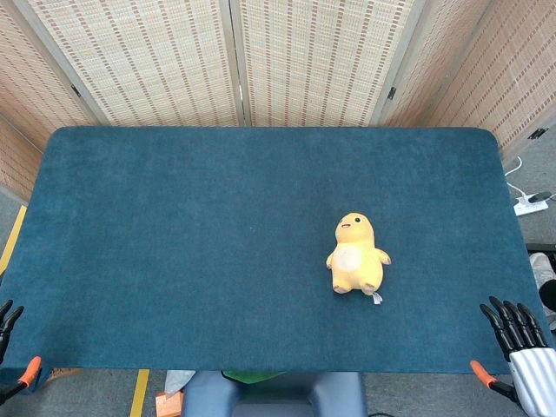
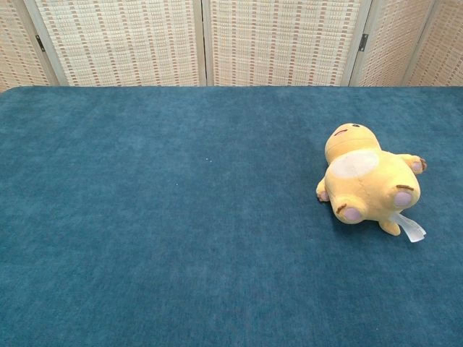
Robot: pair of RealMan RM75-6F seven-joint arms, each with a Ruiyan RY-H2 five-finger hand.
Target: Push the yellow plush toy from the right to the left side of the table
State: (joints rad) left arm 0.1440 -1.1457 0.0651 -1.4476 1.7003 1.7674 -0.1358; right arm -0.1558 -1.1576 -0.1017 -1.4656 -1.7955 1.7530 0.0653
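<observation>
The yellow plush toy (image 1: 355,254) lies on its back right of the table's middle, head toward the far side, a white tag at its feet. The chest view shows the plush toy (image 2: 365,181) at the right, feet toward me. My right hand (image 1: 519,337) hovers at the table's near right corner with its dark fingers spread and nothing in them, well to the right of the toy. My left hand (image 1: 7,326) shows only as fingertips at the near left corner, off the table edge, empty as far as shown. Neither hand appears in the chest view.
The blue felt-covered table (image 1: 174,234) fills both views. Woven folding screens (image 1: 304,61) stand behind its far edge. A white power strip (image 1: 530,205) lies on the floor to the right. A chair back (image 1: 274,393) shows below the near edge.
</observation>
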